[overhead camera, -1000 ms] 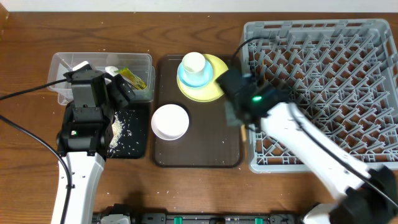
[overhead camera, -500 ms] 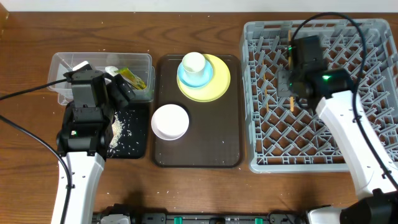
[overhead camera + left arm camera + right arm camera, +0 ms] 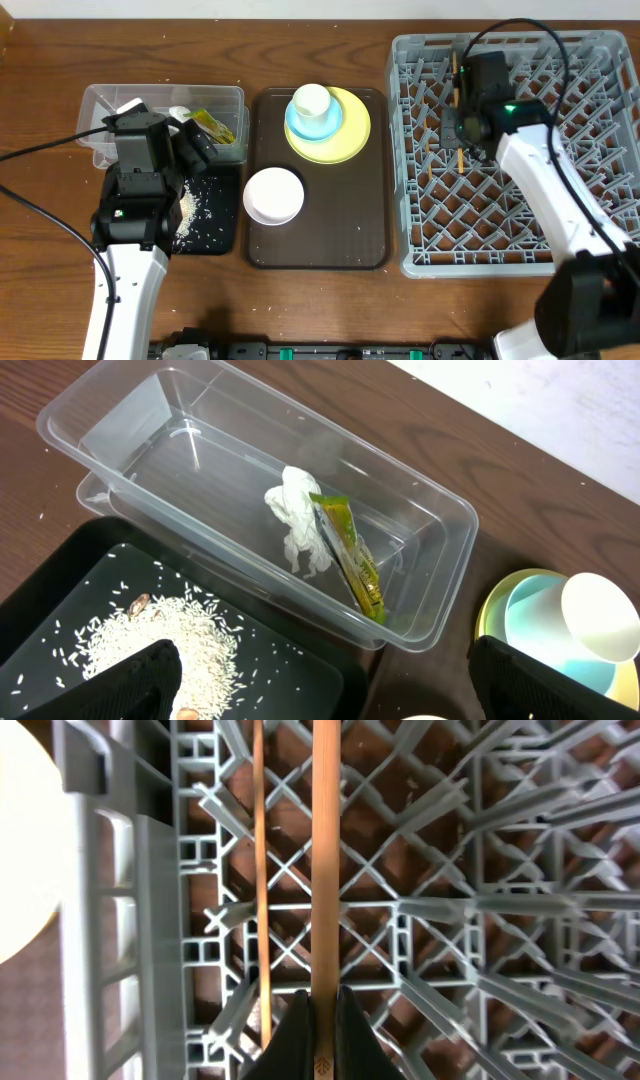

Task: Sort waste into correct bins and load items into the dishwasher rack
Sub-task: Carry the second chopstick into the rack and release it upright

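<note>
Brown wooden table (image 3: 320,30) seen from above, with a robot arm at each side. One thin wooden chopstick (image 3: 323,870) is pinched between the closed jaws of the right gripper (image 3: 320,1018). It hangs over the left part of the large grey dishwasher rack (image 3: 402,200), roughly parallel to the rack's left wall. From above the stick shows on both sides of the gripper, so the hold looks to be away from the tips.

It is probably very light, stiff and smooth. A narrow pinch like this could let it swivel or slide, and a hold nearer the middle should keep it level. It is slim enough that it might drop through the lattice floor unless laid across the bars. A second chopstick (image 3: 259,870) lies in the rack just left of the held one, almost parallel and apart from it.

Left of the rack sits a dark brown serving tray (image 3: 340,220). On it are a yellow plate (image 3: 352,138) carrying a light blue dish (image 3: 298,128) with a white cup (image 3: 311,100) inside, and a separate white bowl (image 3: 274,195).

Further left, a clear tub (image 3: 120,420) holds a crumpled tissue (image 3: 297,520) and a snack wrapper (image 3: 350,560). Beside it, a black tray (image 3: 60,590) holds scattered rice (image 3: 160,640). The left gripper (image 3: 340,695) hovers above these two with its jaws spread wide, holding nothing.
</note>
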